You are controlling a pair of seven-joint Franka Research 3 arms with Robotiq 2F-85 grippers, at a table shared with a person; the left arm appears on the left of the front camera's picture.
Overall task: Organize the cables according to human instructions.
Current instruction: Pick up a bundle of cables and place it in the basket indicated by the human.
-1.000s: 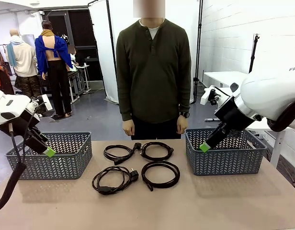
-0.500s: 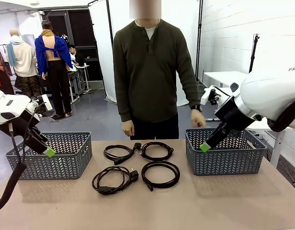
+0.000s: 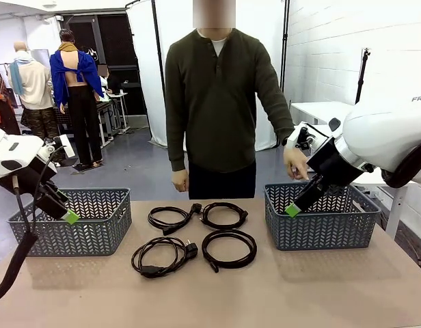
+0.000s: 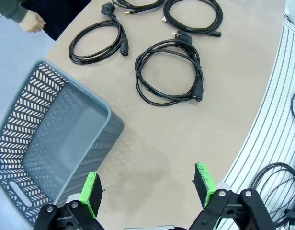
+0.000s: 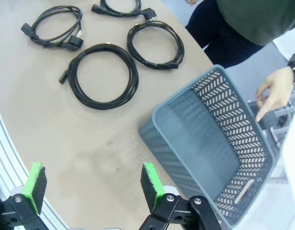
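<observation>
Table point(image 3: 299, 287): four coiled cables point(image 3: 190, 251) in the middle, left basket point(image 3: 67, 236) and right basket point(image 3: 320, 229) by its side edges.
Awaiting direction, left gripper point(image 4: 147, 186) and right gripper point(image 5: 92, 178) gape empty; hand point(image 3: 296, 164) seemingly points into right basket.

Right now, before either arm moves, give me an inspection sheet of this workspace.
Surface: tan table, bare apart from the cords and baskets.
Job's things: four coiled black power cords lie mid-table in two rows of two, none in a basket.
Baskets: left grey basket and right grey basket, both empty.
Clutter: nothing seen.
Grippers: left gripper open above the table beside the left grey basket, holding nothing; right gripper open beside the right grey basket, holding nothing.
Cables: a thick black hose hangs from the left arm.
Surroundings: a person stands at the far side, one hand out toward the right grey basket's far rim.
</observation>
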